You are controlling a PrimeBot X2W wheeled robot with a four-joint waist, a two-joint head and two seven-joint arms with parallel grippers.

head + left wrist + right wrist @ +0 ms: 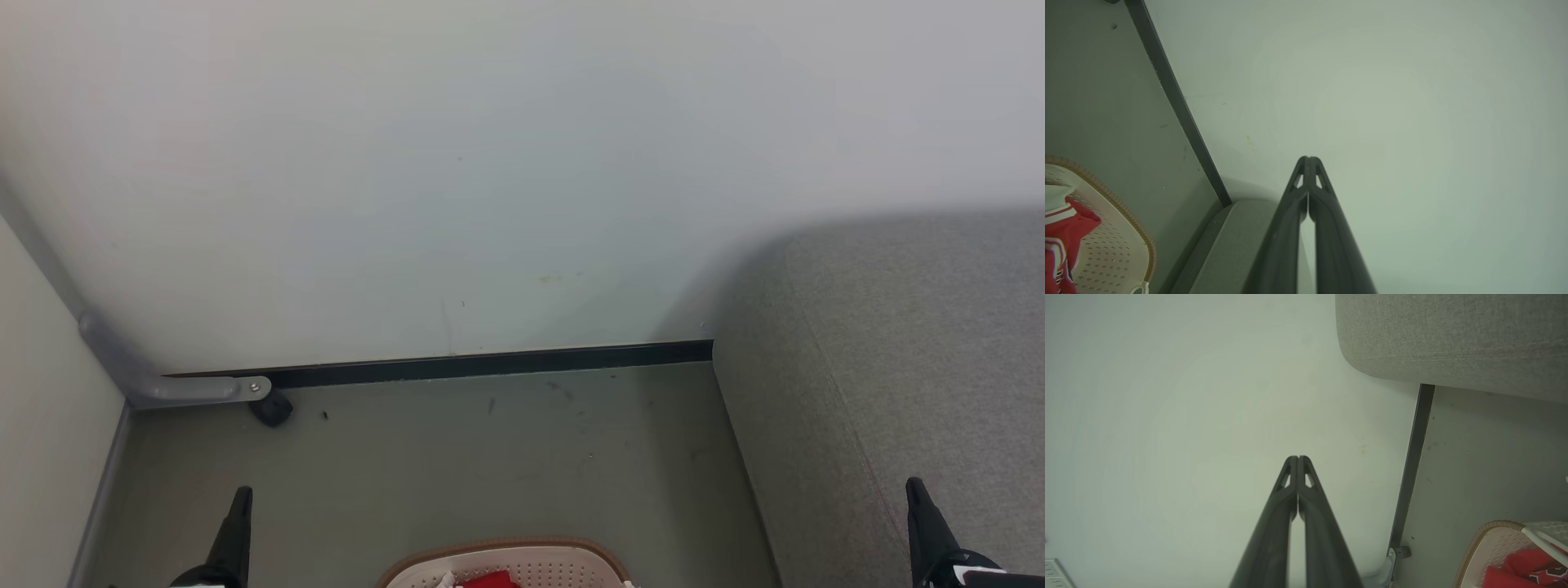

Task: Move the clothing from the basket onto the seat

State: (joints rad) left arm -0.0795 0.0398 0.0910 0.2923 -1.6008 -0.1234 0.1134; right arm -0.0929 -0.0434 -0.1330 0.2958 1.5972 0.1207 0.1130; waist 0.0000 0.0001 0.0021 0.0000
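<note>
Now, I am holding my left hand (242, 492) pressed together and empty, left of the laundry basket (506, 545) where the red jersey (1063, 230) is lying. I am planning to spread one hand, dip in, pinch a deep fold, then swing right onto the grey sofa seat (898, 327), beside which my right hand (914, 486) is hanging, also closed.

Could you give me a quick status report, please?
Left pincer shut, right pincer shut, both empty. Clothing in basket. Seat at right; no obstruction seen.

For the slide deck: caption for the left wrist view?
Shut left end effector faces the wall; red clothing lies in the basket near the seat.
</note>
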